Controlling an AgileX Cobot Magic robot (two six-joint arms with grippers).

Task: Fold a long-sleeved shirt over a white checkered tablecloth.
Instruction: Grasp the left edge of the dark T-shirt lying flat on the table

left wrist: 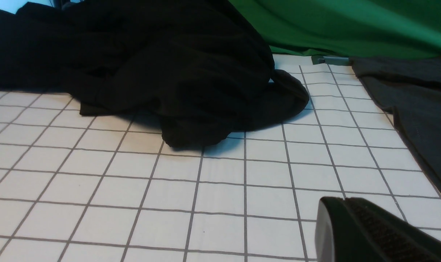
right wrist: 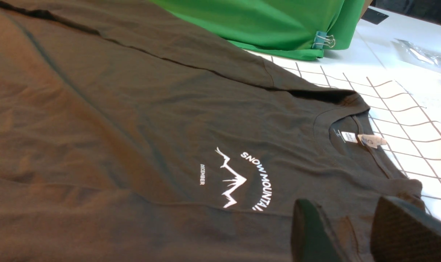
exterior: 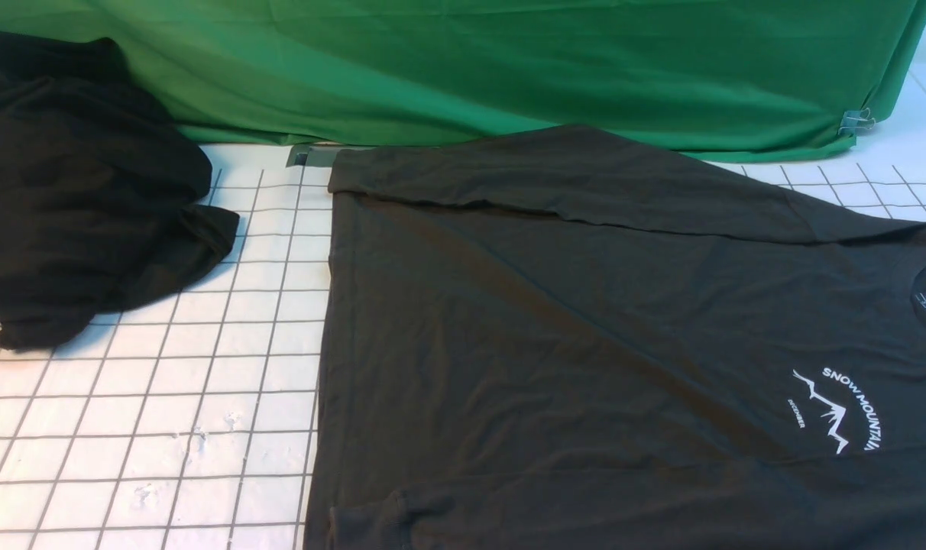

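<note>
Spilling past front view's edge, long-sleeved shirt (exterior: 585,321); left claw (left wrist: 342,213) shut, empty; right claw (right wrist: 346,218) parted, gripping nothing.

On your left sits a crumpled black garment (exterior: 81,191), plain and printless, heaped up with one loose corner trailing toward the middle. Behind it a green cloth (exterior: 463,69) hangs across the whole back. At its right end a small binder clip (exterior: 856,121) pinches the folds together. A short grey strip (exterior: 310,155) lies just under the hem, left of centre. Far right, on the bare white counter (exterior: 910,114), you can see a crinkled clear plastic wrapper (right wrist: 420,54).
</note>
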